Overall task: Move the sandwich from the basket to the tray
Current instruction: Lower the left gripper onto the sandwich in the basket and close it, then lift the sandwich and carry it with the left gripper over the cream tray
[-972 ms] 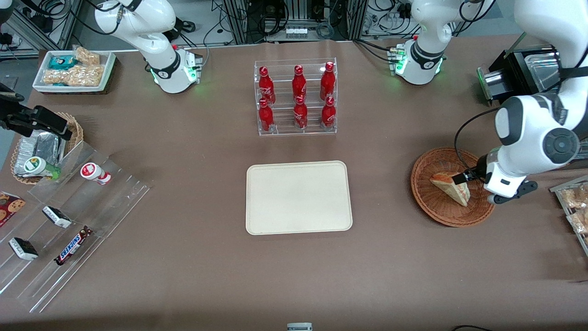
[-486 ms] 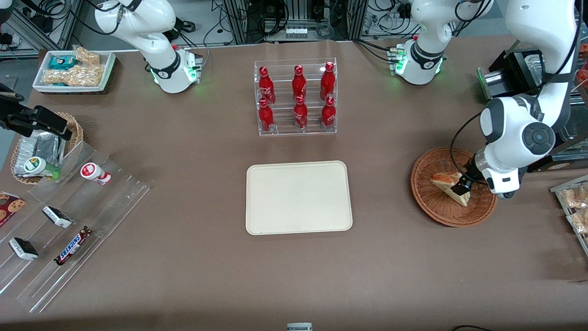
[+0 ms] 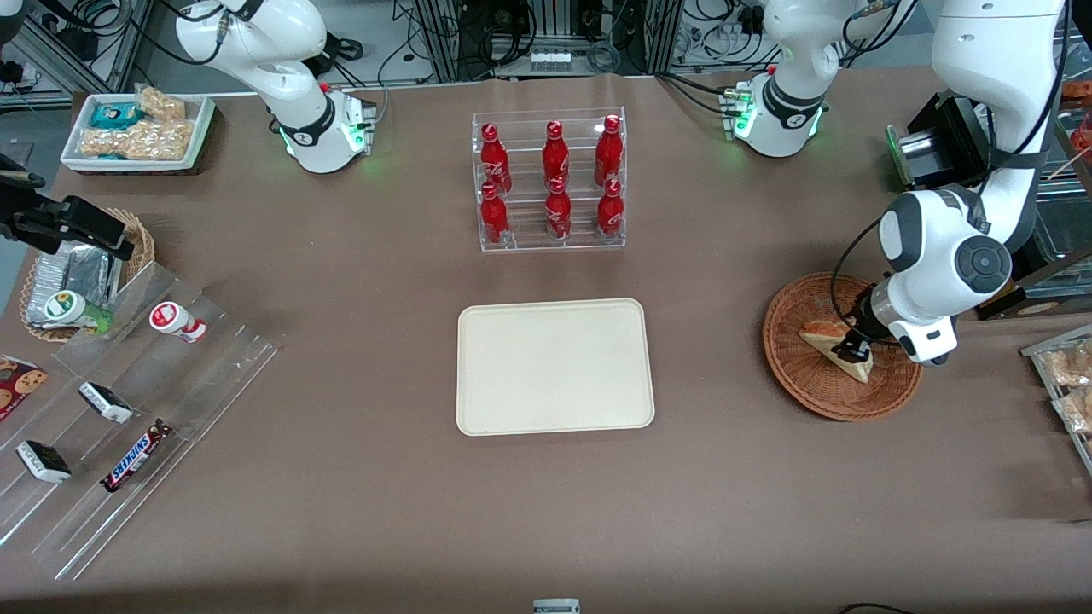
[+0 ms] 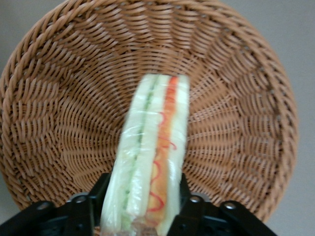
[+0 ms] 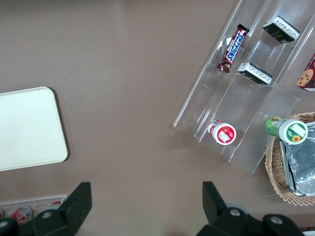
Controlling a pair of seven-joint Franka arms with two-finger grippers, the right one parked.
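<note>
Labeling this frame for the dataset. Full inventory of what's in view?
sandwich: 1, pale bread with green and orange-red layers, in the basket, between the gripper fingers
basket: 1, reddish-brown wicker, toward the working arm's end of the table
tray: 1, cream, mid-table, nothing on it
bottle rack: 1, clear acrylic, six red bottles, farther from the front camera than the tray
stepped acrylic rack: 1, clear, holding snack bars and a small cup, toward the parked arm's end
small wicker basket: 1, brown, foil-wrapped items, beside that rack
white snack tray: 1, white, toward the parked arm's end
gripper: 1, black, down in the basket, fingers on either side of the sandwich
</note>
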